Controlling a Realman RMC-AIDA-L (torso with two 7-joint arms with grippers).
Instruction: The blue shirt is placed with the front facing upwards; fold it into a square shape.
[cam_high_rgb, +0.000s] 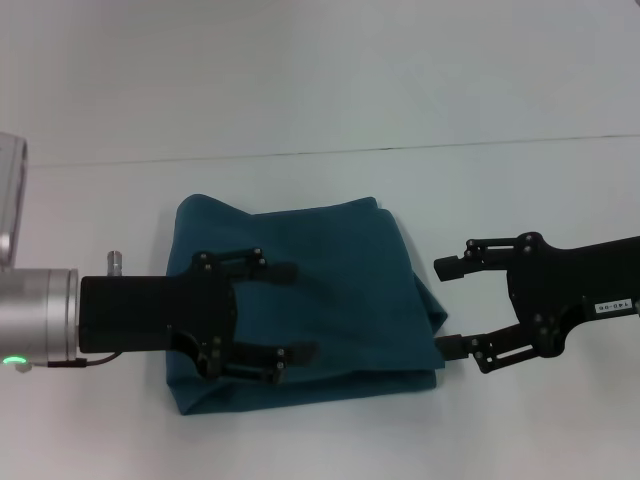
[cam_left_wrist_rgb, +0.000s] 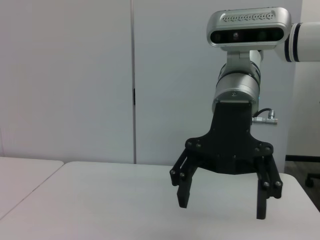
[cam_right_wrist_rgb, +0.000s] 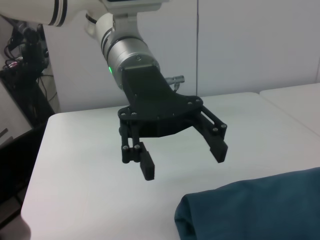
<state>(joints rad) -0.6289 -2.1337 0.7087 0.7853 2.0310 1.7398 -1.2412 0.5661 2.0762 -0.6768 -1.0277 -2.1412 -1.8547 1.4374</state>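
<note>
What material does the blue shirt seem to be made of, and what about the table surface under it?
The blue shirt looks like soft matte knit fabric, probably cotton: it lies folded in thick rounded layers with gentle creases and no shine. The table seems to be a hard, smooth white laminate or painted board, with a faint even sheen and a thin straight seam line across it. Its exact material cannot be told.

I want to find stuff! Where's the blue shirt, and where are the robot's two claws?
blue shirt (cam_high_rgb: 330, 290): head view, middle of the folded cloth.
left gripper (cam_high_rgb: 305, 312): head view, between its open fingertips, above the shirt.
right gripper (cam_high_rgb: 447, 306): head view, between its open fingertips, beside the shirt's edge.
</note>
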